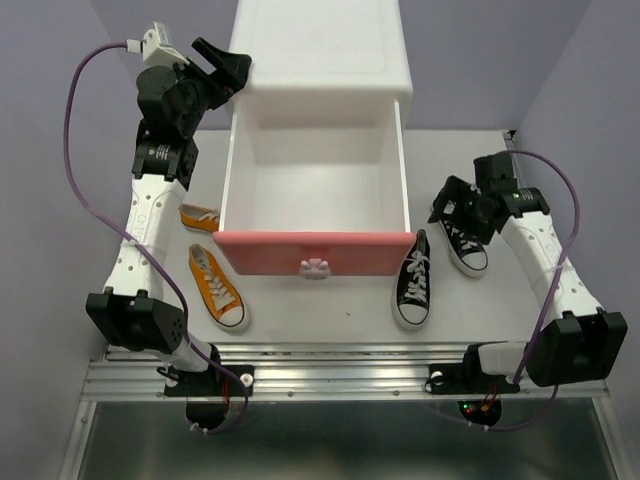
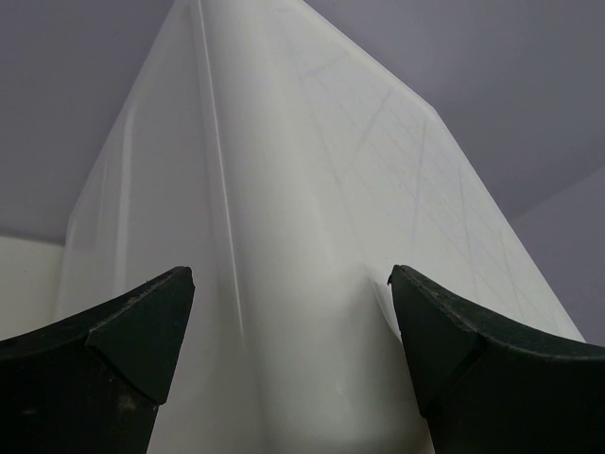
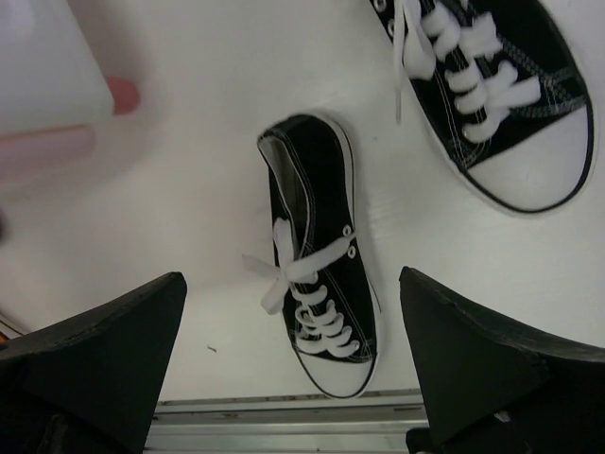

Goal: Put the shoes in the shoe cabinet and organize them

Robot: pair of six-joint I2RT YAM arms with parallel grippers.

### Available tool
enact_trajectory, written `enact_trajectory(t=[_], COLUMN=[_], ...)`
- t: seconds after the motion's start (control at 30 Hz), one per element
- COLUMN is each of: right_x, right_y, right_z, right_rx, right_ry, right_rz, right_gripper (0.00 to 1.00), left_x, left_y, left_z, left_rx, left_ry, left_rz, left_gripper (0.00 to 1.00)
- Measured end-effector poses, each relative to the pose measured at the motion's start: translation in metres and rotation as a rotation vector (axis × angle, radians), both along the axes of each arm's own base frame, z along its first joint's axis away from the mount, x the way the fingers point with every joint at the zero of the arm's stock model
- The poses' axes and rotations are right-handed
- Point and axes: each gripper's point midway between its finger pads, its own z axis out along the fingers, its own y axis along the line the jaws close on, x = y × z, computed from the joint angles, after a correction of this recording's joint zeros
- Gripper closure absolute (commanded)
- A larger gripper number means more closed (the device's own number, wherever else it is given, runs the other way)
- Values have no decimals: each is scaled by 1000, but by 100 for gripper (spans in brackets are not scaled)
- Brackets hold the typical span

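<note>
Nearest the front edge of the bench (image 1: 330, 330), one black shoe (image 3: 319, 248) is lying flat on its white sole just in front of the right pincer (image 3: 291, 279). That pincer is hovering with its fingers spread wide apart, gripping nothing. The second black shoe (image 3: 492, 85) is resting just beside the first, farther from the bench's edge, not touching it, with loose white laces over dark canvas and a white rubber toe cap.

To that pincer's left, the pink drawer front (image 1: 350, 250) with its white bunny knob (image 1: 315, 266) is standing pulled out toward the arms. Beyond the drawer's other side, the nearer orange shoe (image 1: 215, 285) is lying on the bench, and the farther orange shoe (image 1: 199, 216) is lying partly hidden by the drawer.

Farthest back, the left pincer (image 2: 291, 274) is hanging with its fingers apart, facing a smooth, glossy white vertical corner of the shoe cabinet (image 2: 284, 189), which is showing between them. I cannot tell whether the fingers are touching it.
</note>
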Motion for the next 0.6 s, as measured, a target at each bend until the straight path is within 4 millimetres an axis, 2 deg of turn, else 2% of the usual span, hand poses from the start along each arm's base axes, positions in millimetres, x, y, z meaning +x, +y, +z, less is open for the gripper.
enact_trajectory(t=[0.17, 0.33, 0.5, 0.6], right_x=[-32, -52, -49, -40], right_y=[17, 36, 49, 52], right_z=[-34, -64, -85, -97], right_rx=[39, 10, -54, -88], right_ry=[91, 174, 202, 203], right_rz=[31, 97, 133, 129], right_gripper=[0, 0, 1, 10], left_x=[0, 0, 0, 0], left_y=[0, 0, 1, 1], left_z=[0, 0, 0, 0], left_rx=[-1, -1, 0, 0], left_ry=[-3, -3, -3, -3], left_rz=[3, 4, 5, 6], left_gripper=[5, 5, 5, 5])
